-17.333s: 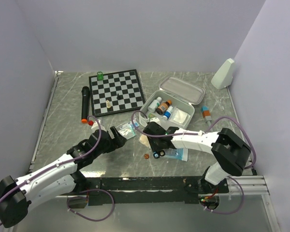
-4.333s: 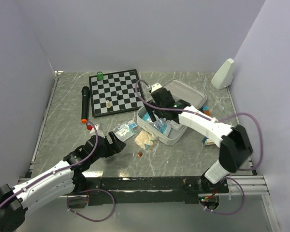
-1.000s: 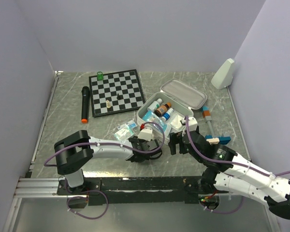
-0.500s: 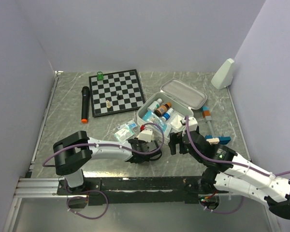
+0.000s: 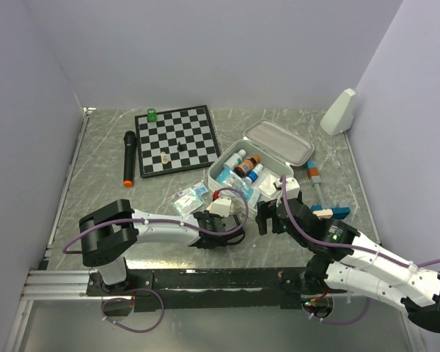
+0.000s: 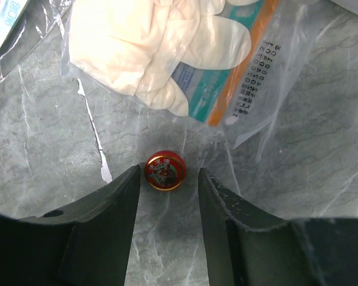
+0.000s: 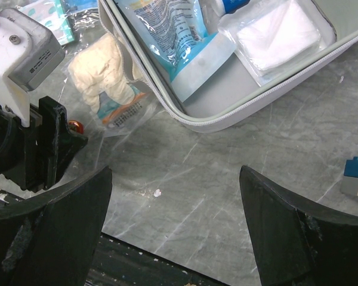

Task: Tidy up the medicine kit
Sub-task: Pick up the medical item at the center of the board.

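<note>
The medicine kit [image 5: 279, 141] lies open at middle right, bottles and packets inside; soft-walled and probably light, it may slide if nudged, so take it by the rim. Near-left of it, a small red balm tin [image 6: 164, 170] sits between the left gripper's [image 6: 168, 179] parted jaws, ungripped: hard, round, likely slippery. The right gripper [image 7: 176, 196] hovers wide open, empty

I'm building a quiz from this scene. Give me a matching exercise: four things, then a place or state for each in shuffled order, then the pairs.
1. red tin
2. medicine kit
3. green piece
4. black cylinder

A. left of the chessboard
B. lid open
C. between the open left gripper's fingers
D. at the chessboard's far-left corner

Pairs: 1-C, 2-B, 3-D, 4-A
</note>
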`<state>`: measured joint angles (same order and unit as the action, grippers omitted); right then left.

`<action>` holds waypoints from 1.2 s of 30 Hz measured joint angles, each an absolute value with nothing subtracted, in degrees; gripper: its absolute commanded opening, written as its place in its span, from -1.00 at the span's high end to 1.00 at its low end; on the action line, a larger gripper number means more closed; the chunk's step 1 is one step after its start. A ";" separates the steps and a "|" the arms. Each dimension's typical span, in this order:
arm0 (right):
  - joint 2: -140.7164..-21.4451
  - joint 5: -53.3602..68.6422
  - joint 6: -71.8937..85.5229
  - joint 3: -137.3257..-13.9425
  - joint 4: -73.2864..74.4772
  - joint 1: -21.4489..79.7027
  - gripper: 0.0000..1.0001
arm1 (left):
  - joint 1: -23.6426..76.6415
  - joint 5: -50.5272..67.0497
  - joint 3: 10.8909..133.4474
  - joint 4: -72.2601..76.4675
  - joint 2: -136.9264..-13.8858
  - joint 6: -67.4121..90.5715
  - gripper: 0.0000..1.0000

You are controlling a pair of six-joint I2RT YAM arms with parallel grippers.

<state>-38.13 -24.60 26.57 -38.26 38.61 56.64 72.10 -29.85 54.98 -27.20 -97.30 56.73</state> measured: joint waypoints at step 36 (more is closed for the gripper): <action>-40.36 -24.58 26.57 -38.30 38.59 56.64 -0.87 | 71.50 -31.09 50.65 -20.18 -95.18 54.26 0.35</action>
<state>-40.36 -24.58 26.57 -38.30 38.59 56.64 71.50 -31.09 50.65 -20.18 -95.18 54.26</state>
